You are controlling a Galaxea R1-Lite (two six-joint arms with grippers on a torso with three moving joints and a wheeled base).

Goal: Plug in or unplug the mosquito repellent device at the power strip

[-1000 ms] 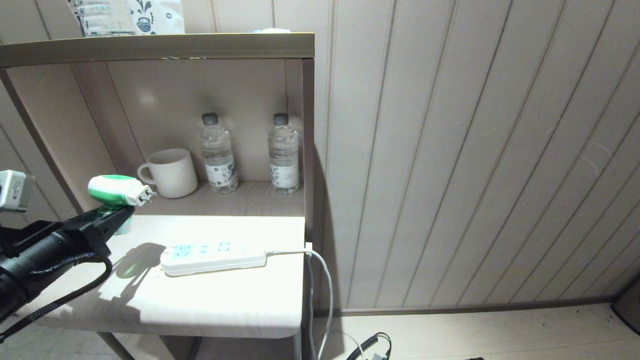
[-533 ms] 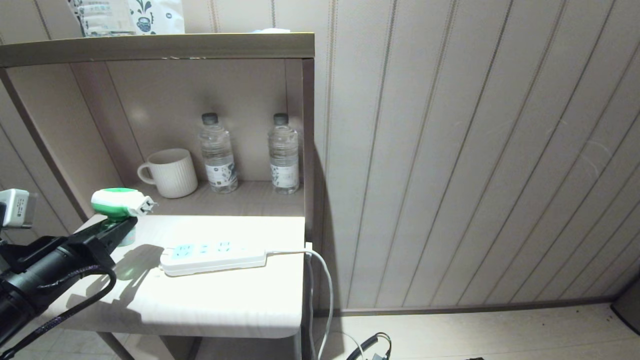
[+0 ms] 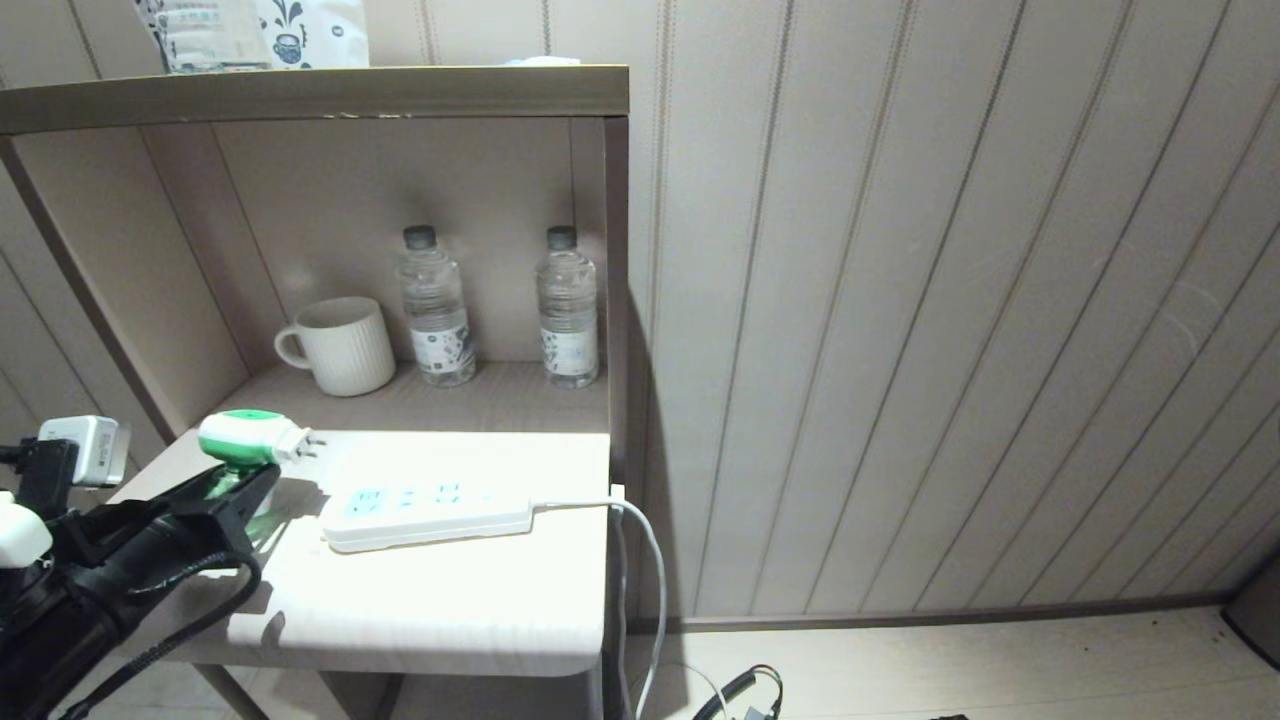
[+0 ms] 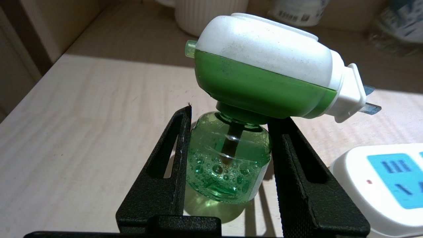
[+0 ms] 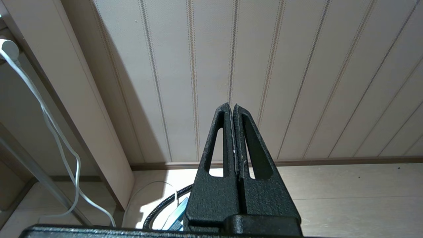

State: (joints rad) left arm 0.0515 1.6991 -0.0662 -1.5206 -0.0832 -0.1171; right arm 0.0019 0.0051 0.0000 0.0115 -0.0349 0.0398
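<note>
On the lower shelf surface (image 3: 430, 600) of a bedside unit: the power strip (image 3: 428, 513), white, flat, blue-tinted sockets up, white cable (image 3: 645, 560) running off its right end and down the side. Just left of the strip: the mosquito repellent device (image 3: 250, 440), upright, white-and-green head on top, two metal prongs pointing toward the strip and clear of its sockets. Left gripper (image 4: 228, 158): fingers (image 4: 172, 165) partly closed, clamped on either side of the device's green liquid bottle. Right gripper (image 5: 234, 138): fingers pressed together, holding nothing, aimed at the panelled wall (image 5: 297, 66). Rear recess: ribbed mug (image 3: 340, 346), two water bottles (image 3: 435, 306).
</note>
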